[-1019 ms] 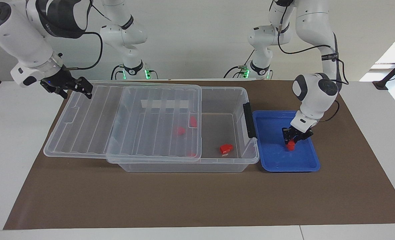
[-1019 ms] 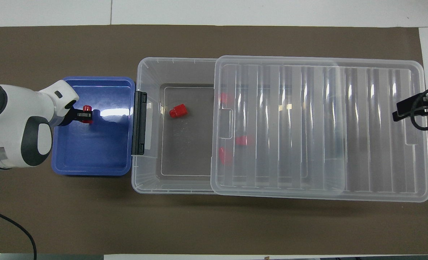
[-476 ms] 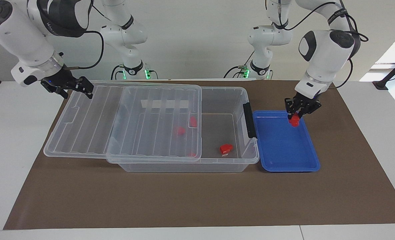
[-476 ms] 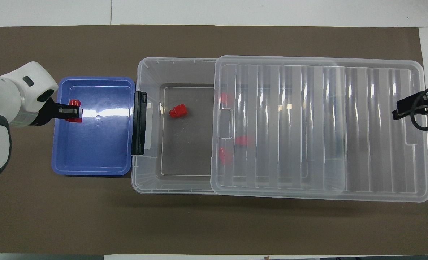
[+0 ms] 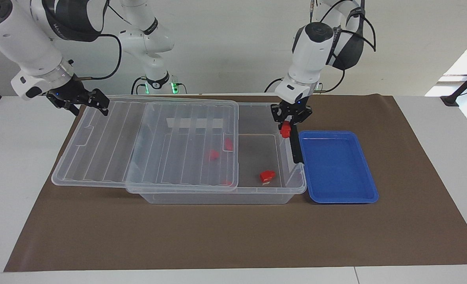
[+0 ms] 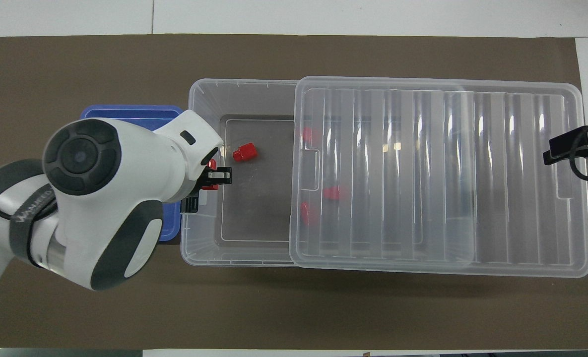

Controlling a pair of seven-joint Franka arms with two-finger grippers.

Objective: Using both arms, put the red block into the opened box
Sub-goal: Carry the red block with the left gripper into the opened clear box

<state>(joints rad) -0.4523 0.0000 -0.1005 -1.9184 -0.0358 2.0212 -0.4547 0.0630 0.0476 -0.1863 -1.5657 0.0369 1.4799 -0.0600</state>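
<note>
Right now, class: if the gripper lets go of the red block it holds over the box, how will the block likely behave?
The red block in the left gripper looks small, chunky and rigid, so probably light and unlikely to bend. Its stepped outline suggests tumbling briefly rather than rolling. It would likely land inside the box.

I work in a robot lab: my two white jointed arms (image 5: 32, 43) bolted along a white worktop (image 5: 16, 165), bare walls.

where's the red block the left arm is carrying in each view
Facing view: the red block hangs in the left pincer, over the box's open end, right of centre.
Overhead view: it peeks out beside the arm's wrist, left of centre.
Shared landmark: the box's black clip handle.
</note>
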